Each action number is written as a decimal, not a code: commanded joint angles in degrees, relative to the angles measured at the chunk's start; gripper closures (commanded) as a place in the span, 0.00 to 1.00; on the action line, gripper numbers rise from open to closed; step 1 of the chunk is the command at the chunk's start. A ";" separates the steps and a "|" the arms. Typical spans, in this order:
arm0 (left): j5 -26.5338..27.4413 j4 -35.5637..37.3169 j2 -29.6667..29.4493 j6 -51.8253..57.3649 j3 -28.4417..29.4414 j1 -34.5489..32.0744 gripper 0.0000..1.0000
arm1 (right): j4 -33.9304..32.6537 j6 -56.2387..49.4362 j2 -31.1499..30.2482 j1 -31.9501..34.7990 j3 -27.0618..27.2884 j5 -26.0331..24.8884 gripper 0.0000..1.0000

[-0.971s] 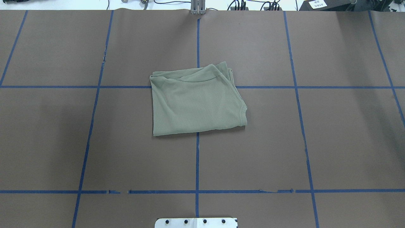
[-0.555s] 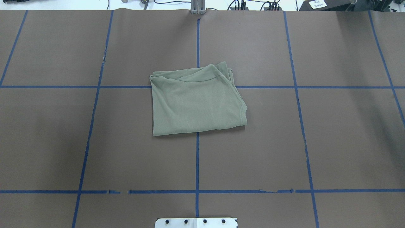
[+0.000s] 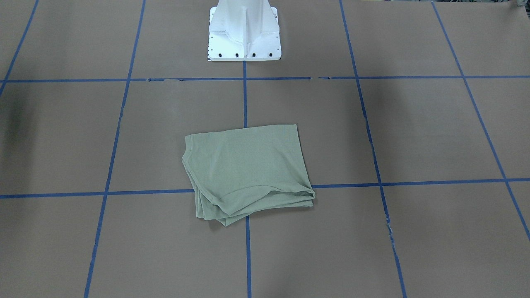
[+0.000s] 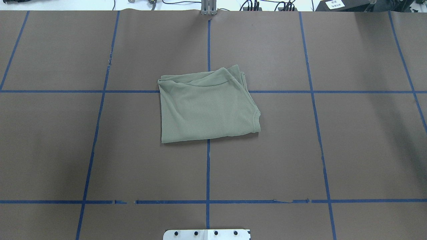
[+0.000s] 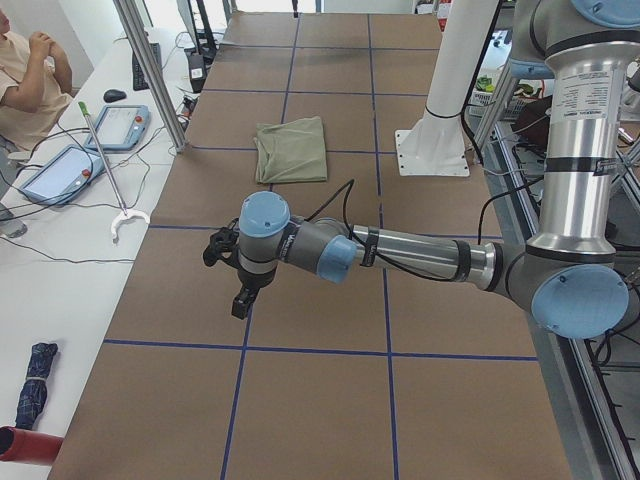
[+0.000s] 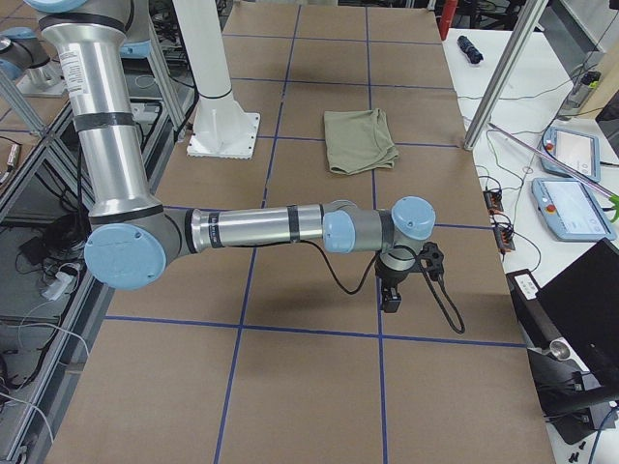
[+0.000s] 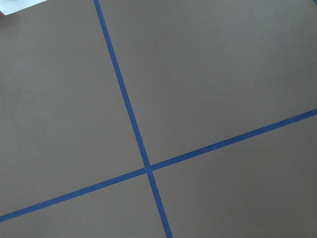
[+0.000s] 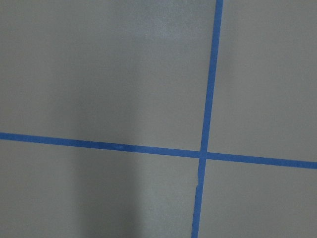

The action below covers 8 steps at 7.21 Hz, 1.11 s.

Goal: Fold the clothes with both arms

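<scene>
The pale sage-green shirt [image 4: 208, 106] lies folded into a compact rectangle at the middle of the brown table; it also shows in the front view [image 3: 248, 169] and both side views [image 5: 290, 150] [image 6: 360, 140]. No gripper touches it. My left gripper [image 5: 240, 300] hangs above the table far out to my left, well away from the shirt. My right gripper [image 6: 392, 300] hangs far out to my right. Both show only in the side views, so I cannot tell whether they are open or shut. Both wrist views show brown table and blue tape.
The white pedestal base [image 3: 244, 33] stands behind the shirt on my side. Blue tape lines [image 4: 208, 166] grid the table. A seated person [image 5: 25, 80] and teach pendants [image 5: 120, 125] are at a side table beyond the far edge.
</scene>
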 commanded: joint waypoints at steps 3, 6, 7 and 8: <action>-0.49 -0.34 -0.72 -0.02 -0.48 0.03 0.00 | 0.08 0.26 -0.57 0.02 0.93 -0.64 0.00; -0.49 -0.35 -1.07 -0.02 -0.57 0.03 0.00 | 0.08 0.61 -0.40 0.02 0.93 -0.47 0.00; -0.58 -0.35 -1.07 -0.02 -0.66 0.03 0.00 | 0.08 0.70 -0.40 0.02 0.93 -0.47 0.00; -0.58 -0.35 -1.07 0.06 -0.75 0.03 0.00 | 0.17 0.70 -0.22 -0.07 0.93 -0.56 0.00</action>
